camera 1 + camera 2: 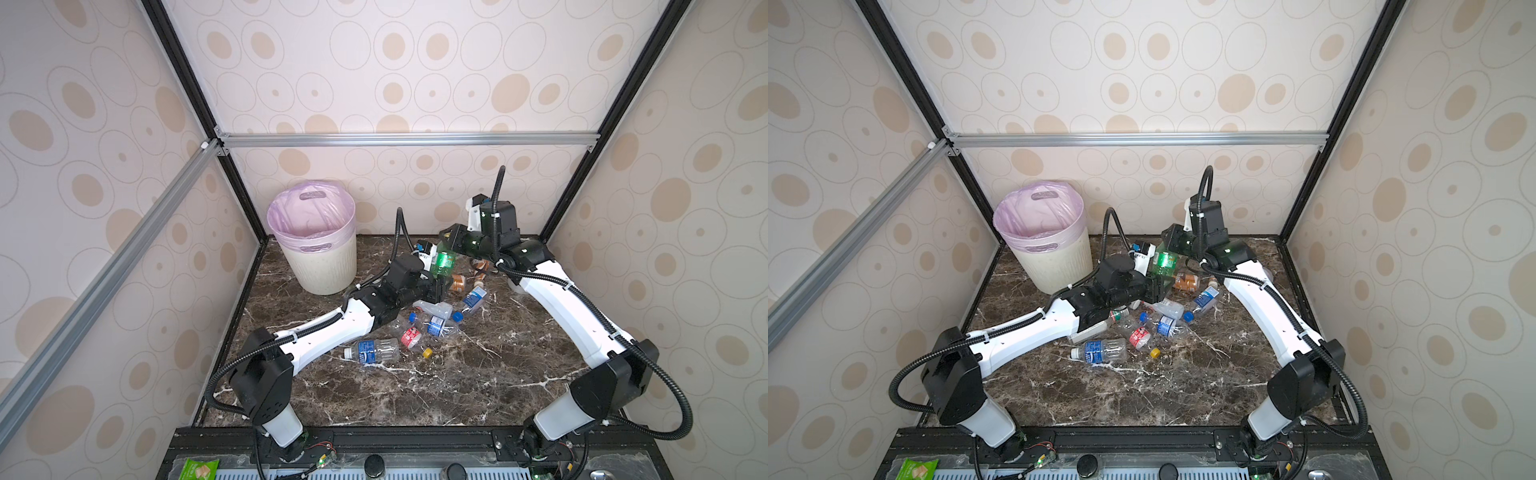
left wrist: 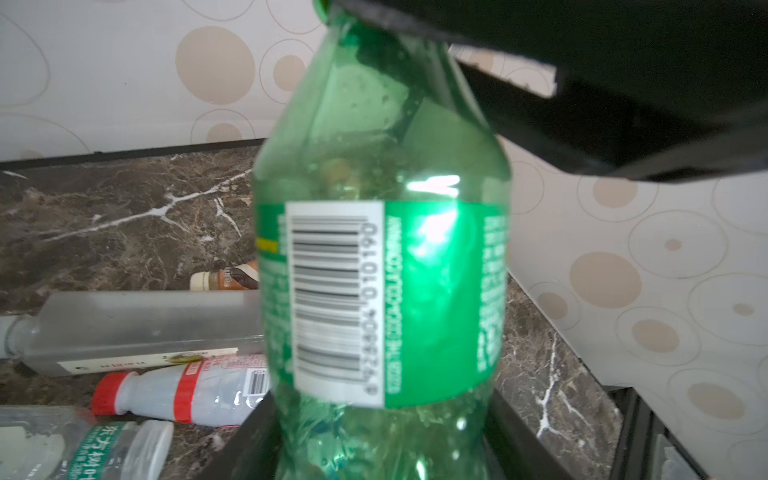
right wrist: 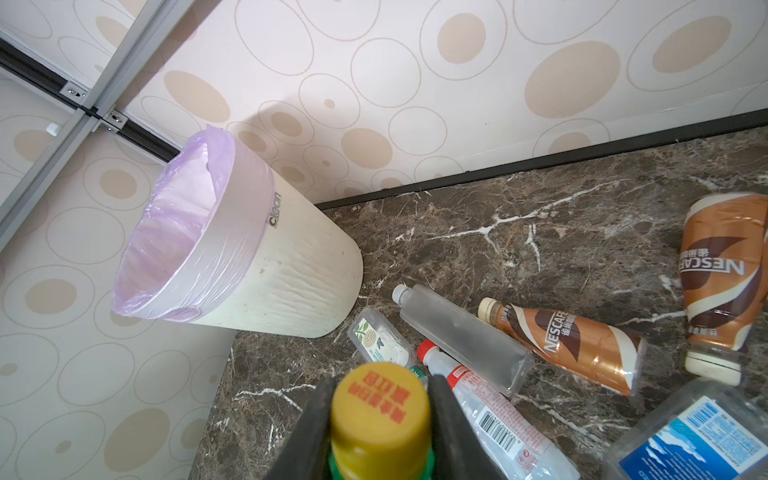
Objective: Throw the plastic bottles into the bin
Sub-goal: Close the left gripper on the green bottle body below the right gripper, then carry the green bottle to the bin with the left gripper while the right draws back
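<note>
Early stage: bin (image 1: 326, 266) looks empty; plastic bottles (image 1: 436, 324) litter the table (image 1: 478, 374).
Right gripper (image 3: 380, 386) pinches green bottle (image 2: 382, 291) by its yellow cap (image 3: 380, 415); left gripper (image 2: 378, 415) brackets its base, clamp unclear.

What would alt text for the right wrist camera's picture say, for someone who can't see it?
The right gripper clamps a yellow-capped bottle, seen close up. Beyond, an off-white bin with a lilac liner stands on a dark marble table, with two brown bottles and several clear ones lying nearby.
</note>
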`<state>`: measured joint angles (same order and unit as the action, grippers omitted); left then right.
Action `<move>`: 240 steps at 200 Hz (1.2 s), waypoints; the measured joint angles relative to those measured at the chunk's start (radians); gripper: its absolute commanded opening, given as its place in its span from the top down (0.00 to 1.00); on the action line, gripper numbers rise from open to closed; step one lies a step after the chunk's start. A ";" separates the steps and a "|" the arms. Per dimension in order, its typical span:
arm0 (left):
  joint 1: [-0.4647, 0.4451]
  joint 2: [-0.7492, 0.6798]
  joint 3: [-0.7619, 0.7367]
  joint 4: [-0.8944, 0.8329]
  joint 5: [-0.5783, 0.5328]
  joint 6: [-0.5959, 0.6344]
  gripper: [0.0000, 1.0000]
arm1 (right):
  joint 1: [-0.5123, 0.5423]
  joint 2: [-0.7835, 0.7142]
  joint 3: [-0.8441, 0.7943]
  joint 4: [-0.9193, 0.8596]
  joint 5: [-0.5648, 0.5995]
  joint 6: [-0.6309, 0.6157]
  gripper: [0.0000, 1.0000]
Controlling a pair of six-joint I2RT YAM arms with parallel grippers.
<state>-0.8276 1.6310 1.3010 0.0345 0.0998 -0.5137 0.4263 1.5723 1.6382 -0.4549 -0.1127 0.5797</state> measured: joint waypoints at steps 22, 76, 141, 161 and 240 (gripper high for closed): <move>0.000 0.000 0.000 0.002 -0.001 0.001 0.48 | 0.000 -0.004 -0.005 0.003 0.002 0.000 0.66; -0.003 0.000 0.000 -0.007 -0.006 0.001 0.54 | 0.000 -0.037 -0.051 0.022 0.007 0.001 0.49; 0.014 0.000 0.000 -0.042 -0.023 0.005 0.53 | 0.000 -0.063 -0.066 0.012 0.022 -0.027 0.32; 0.034 -0.003 -0.001 -0.072 -0.023 0.010 0.53 | 0.000 -0.084 -0.066 0.006 0.038 -0.044 0.20; 0.223 -0.115 0.032 -0.241 -0.068 0.083 0.52 | 0.042 -0.113 -0.068 0.037 0.018 -0.065 0.00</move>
<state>-0.6048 1.5162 1.3334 -0.2062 0.0319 -0.4305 0.4686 1.4590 1.5703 -0.4179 -0.0948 0.5148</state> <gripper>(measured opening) 0.600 0.997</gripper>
